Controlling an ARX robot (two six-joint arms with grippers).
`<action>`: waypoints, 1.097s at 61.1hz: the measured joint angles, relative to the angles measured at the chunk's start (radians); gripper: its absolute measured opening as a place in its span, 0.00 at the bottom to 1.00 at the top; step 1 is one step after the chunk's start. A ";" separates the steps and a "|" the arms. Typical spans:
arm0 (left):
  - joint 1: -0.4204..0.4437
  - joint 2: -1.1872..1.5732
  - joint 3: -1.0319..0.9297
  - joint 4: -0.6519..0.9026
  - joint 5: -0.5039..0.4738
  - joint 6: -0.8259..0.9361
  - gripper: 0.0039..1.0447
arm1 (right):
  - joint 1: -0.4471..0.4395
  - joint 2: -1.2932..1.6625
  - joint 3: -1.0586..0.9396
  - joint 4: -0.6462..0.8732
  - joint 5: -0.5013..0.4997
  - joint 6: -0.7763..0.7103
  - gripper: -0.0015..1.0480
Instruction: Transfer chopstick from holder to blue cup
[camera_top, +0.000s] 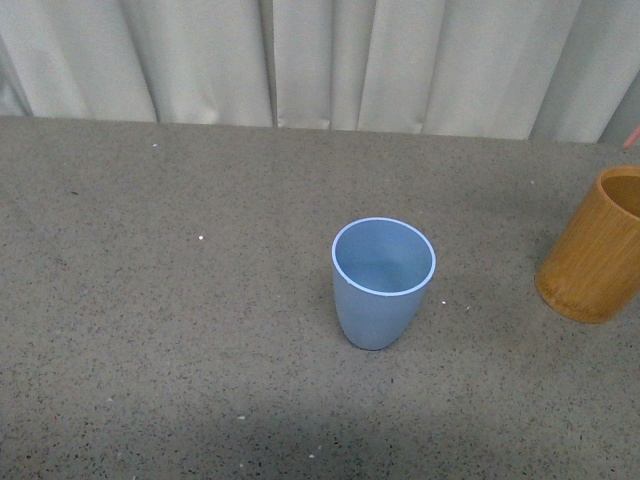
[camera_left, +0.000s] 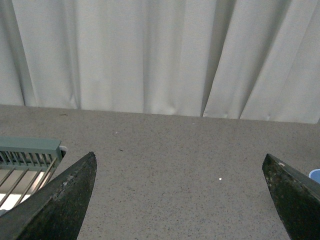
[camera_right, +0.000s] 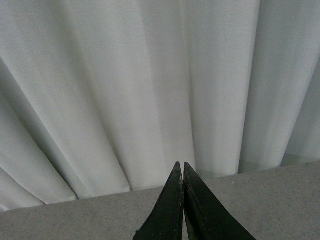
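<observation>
The blue cup (camera_top: 383, 282) stands upright and empty in the middle of the grey table. At the right edge of the front view stands the brown bamboo holder (camera_top: 597, 246), partly cut off. Above it, a small salmon-pink sliver of the chopstick (camera_top: 632, 138) shows at the frame edge. Neither arm shows in the front view. In the right wrist view my right gripper (camera_right: 180, 165) is shut on the chopstick, fingers pressed together and pointing at the curtain; the stick is almost hidden between them. My left gripper (camera_left: 179, 156) is open above bare table, with the blue cup's rim (camera_left: 315, 174) beside it.
A white pleated curtain (camera_top: 320, 60) hangs along the table's far edge. A grey-green slatted rack (camera_left: 27, 155) lies at the table's edge beside my left gripper. Speckled grey tabletop (camera_top: 180, 330) stretches left of the cup.
</observation>
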 joint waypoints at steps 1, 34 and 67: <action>0.000 0.000 0.000 0.000 0.000 0.000 0.94 | 0.007 -0.001 0.003 -0.002 0.002 0.001 0.01; 0.000 0.000 0.000 0.000 0.000 0.000 0.94 | 0.266 -0.006 0.017 0.056 0.060 0.080 0.01; 0.000 0.000 0.000 0.000 0.000 0.000 0.94 | 0.362 0.095 -0.042 0.139 0.079 0.141 0.01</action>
